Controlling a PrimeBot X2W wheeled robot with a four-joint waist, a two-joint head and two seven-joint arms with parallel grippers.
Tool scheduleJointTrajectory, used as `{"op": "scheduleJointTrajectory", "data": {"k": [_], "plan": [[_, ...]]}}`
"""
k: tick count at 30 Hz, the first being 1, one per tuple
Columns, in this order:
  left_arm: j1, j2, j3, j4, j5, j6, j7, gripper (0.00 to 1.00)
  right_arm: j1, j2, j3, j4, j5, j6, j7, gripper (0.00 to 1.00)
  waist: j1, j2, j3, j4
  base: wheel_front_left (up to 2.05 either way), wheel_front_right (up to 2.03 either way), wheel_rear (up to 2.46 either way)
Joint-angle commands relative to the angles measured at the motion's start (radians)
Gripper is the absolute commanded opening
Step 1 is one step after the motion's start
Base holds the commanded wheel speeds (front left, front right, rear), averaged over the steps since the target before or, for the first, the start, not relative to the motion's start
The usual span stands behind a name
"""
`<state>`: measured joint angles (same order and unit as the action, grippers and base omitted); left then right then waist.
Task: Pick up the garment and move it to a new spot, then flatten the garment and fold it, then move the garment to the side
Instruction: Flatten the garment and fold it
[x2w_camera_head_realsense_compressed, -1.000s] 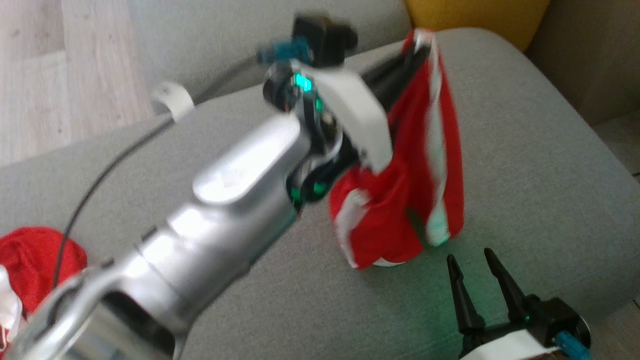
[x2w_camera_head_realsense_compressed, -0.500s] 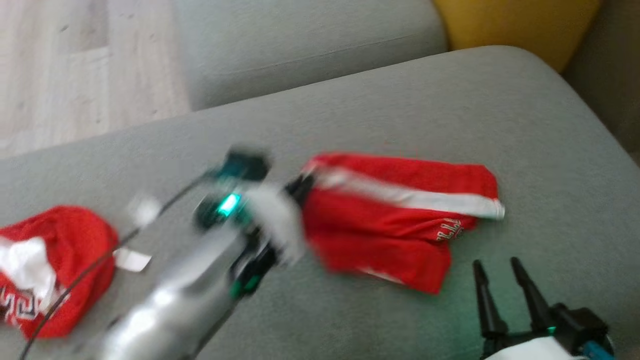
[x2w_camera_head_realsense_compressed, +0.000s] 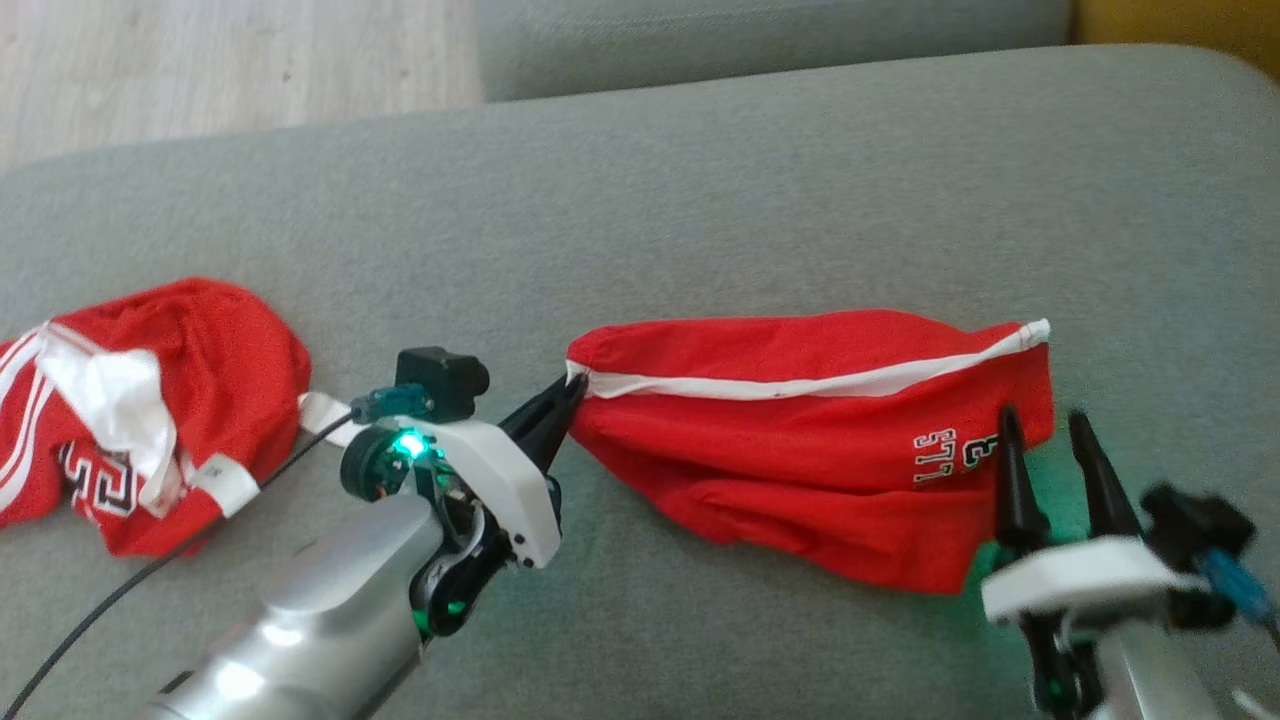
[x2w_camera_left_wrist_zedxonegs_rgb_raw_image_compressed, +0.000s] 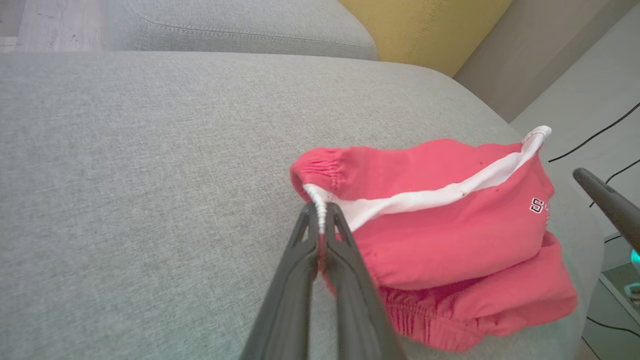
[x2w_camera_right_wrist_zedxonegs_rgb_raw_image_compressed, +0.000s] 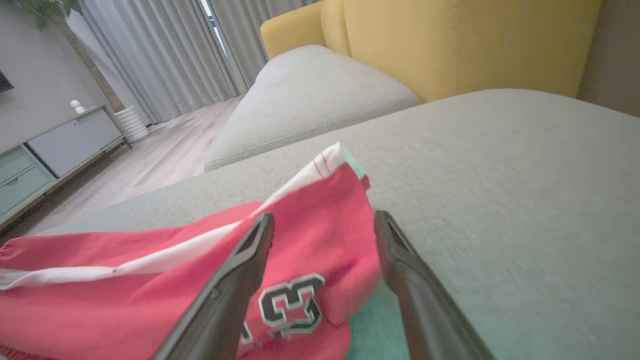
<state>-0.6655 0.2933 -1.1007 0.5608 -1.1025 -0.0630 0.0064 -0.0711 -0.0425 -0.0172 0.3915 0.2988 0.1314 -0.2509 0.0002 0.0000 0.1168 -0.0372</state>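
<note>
Red shorts (x2w_camera_head_realsense_compressed: 800, 450) lie crumpled on the grey sofa cushion (x2w_camera_head_realsense_compressed: 700, 200), roughly mid-seat, stretched out sideways w/ a white stripe (x2w_camera_head_realsense_compressed: 800, 385) along the upper edge. The print (x2w_camera_head_realsense_compressed: 955, 450) sits near the right end, letters plus a number; the wrist cam shows a "23". The elastic waistband (x2w_camera_left_wrist_zedxonegs_rgb_raw_image_compressed: 320, 172) is bunched at the left end.

Left gripper (x2w_camera_left_wrist_zedxonegs_rgb_raw_image_compressed: 320, 209) is right there at that waistband corner, fingers pressed together w/ the white edge of the fabric pinched btwn the tips. Firm nip, no gap to speak of. The rest of the shorts rests on the cushion.

Right gripper (x2w_camera_head_realsense_compressed: 1041, 413) is over the opposite end by the print, fingers well parted and holding nothing. The hem corner shows btwn the two fingers in its own cam, but can't tell if either finger touches the cloth.

Further out, a second red garment (x2w_camera_head_realsense_compressed: 190, 370) w/ white trim is heaped at the cushion's left side, well apart from the shorts. A black cable (x2w_camera_head_realsense_compressed: 150, 570) runs back along the left arm. Wood floor (x2w_camera_head_realsense_compressed: 200, 50) lies beyond the sofa, and a yellow backrest (x2w_camera_right_wrist_zedxonegs_rgb_raw_image_compressed: 450, 45) stands behind the seat.
</note>
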Motion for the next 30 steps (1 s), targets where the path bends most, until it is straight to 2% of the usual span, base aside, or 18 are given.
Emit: {"op": "scheduleJointTrajectory", "data": {"k": [1,9,12,18,28,29,30], "plan": [[-0.062,0.026,0.040,-0.027,0.007,-0.003,-0.013,0.00,-0.053,-0.008,0.027,-0.012,-0.014,-0.001,-0.011,1.00,-0.0002,0.0000,0.019,0.020,0.00,0.00,0.00],[-0.062,0.022,0.036,-0.041,0.009,-0.002,-0.018,0.00,-0.204,-0.018,0.033,0.142,-0.086,-0.001,-0.010,1.00,-0.0002,0.0000,0.033,0.028,0.00,0.00,0.00],[-0.067,0.024,0.036,-0.047,0.013,0.001,-0.022,0.00,-0.258,-0.028,-0.003,0.197,-0.141,-0.001,-0.010,1.00,-0.0002,0.0000,0.041,0.029,0.00,0.00,0.00],[-0.074,0.028,0.035,-0.053,0.018,0.004,-0.024,0.00,-0.306,-0.024,-0.067,0.222,-0.245,-0.001,0.001,1.00,-0.0002,0.0000,0.056,0.029,0.00,0.00,0.00],[-0.084,0.026,0.033,-0.045,0.017,-0.002,-0.023,0.00,-0.352,-0.014,-0.028,0.250,-0.249,-0.001,0.088,1.00,-0.0002,0.0000,0.067,0.032,0.00,0.00,0.00],[-0.085,0.026,0.033,-0.043,0.018,-0.002,-0.023,0.00,-0.356,-0.013,-0.025,0.252,-0.248,-0.001,0.100,0.92,-0.0002,0.0000,0.068,0.032,0.00,0.00,0.00],[-0.087,0.026,0.032,-0.042,0.018,-0.003,-0.023,0.00,-0.360,-0.013,-0.019,0.254,-0.244,-0.001,0.110,0.49,-0.0002,0.0000,0.069,0.033,0.00,0.00,0.00]]}}
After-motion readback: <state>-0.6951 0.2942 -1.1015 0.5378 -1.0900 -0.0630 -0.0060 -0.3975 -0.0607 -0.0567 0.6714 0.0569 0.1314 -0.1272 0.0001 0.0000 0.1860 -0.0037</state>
